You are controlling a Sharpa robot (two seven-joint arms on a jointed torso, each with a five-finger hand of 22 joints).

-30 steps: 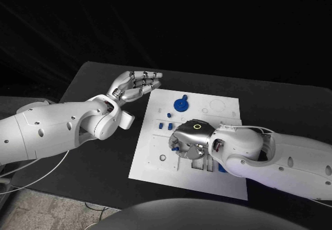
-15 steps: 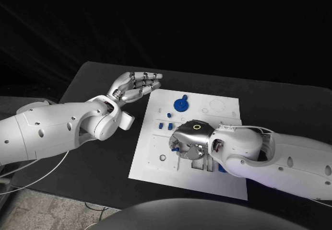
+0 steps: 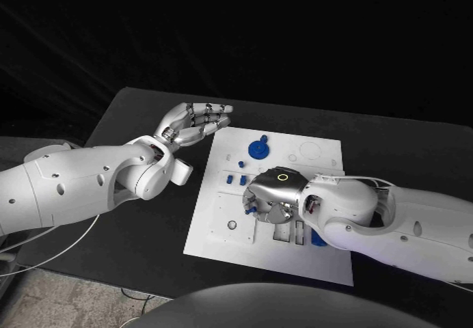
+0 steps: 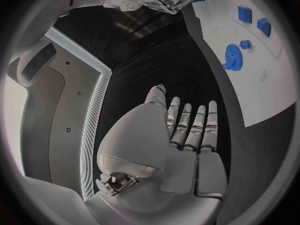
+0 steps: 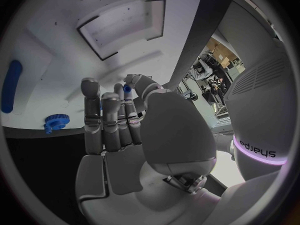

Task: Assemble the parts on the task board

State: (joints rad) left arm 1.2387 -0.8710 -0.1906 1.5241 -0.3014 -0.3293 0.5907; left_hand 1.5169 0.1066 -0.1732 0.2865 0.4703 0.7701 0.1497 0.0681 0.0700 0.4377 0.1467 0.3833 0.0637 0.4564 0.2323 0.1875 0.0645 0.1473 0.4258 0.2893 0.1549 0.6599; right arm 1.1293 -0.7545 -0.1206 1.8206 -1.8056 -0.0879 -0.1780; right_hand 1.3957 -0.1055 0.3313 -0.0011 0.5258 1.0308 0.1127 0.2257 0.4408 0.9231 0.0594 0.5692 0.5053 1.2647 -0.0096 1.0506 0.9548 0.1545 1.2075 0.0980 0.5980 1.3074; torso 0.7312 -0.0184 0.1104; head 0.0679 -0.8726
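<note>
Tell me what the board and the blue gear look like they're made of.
Board: looks like matte white plastic or painted sheet, flat with crisp cut recesses; can't tell which. Gear: likely moulded or printed plastic, given its uniform saturated blue, dull surface and fine teeth in the left wrist view.

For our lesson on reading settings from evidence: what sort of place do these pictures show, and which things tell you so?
Probably a robotics lab test bench. A white task board with cut-out slots lies on a black table, blue parts such as a gear sit on it, and the right hand works over it.
</note>
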